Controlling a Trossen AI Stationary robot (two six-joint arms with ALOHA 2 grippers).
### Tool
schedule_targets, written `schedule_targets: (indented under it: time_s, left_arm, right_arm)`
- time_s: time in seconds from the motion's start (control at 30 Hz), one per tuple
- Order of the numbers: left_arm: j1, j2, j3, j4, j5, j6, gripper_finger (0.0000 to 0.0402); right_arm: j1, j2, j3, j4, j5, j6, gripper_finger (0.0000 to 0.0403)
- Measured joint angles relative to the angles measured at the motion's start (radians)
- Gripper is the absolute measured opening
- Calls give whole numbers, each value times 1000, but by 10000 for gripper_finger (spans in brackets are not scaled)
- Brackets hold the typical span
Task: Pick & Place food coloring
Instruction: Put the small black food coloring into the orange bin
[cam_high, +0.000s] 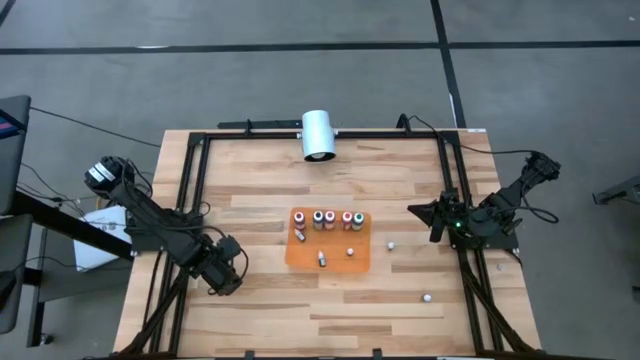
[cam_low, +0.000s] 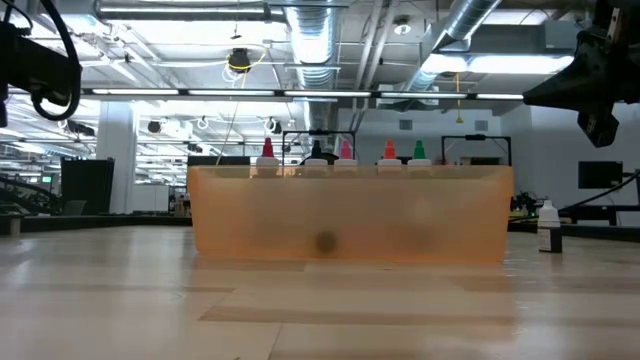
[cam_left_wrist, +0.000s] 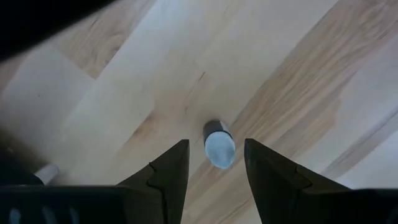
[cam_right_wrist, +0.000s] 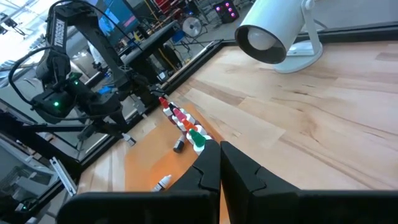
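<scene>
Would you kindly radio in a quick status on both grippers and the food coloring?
Left gripper open, poised over a standing bottle on the table. Right gripper shut, idle at table's right. Other bottles on orange mat. Nothing blocking.

Pale smooth wood table (cam_high: 300, 310); matt translucent orange mat (cam_high: 300, 255).

5 food coloring bottles (cam_high: 323, 219) upright in row; others scattered.

Mat: I see the flat orange rectangular mat (cam_high: 328, 255) at table centre.
Bottles: small upright food coloring bottles (cam_high: 324, 219) line its 12 o'clock edge.
Cylinder: large white cylinder (cam_high: 319, 134) at the mat's 12 o'clock.
Left gripper (cam_high: 226, 272): mat's 9 o'clock.
Right gripper (cam_high: 420, 212): mat's 3 o'clock.
</scene>
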Motion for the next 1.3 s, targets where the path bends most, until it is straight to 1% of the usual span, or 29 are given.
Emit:
schedule_targets:
  time_s: [0.43,0.53,0.63,0.8,1.3]
  left_arm:
    - [-4,13,-1,5,-2,9,146]
    - [-5,26,-22,39,8,9,146]
    - [-8,25,-68,111,28,4,146]
    - [-9,25,-113,159,35,-18,146]
    - [-9,25,-117,182,27,9,146]
  right_arm:
    - [0,0,0,0,0,24,1]
    - [0,0,0,0,0,24,1]
    - [0,0,0,0,0,24,1]
    - [0,0,0,0,0,25,1]
    - [0,0,0,0,0,26,1]
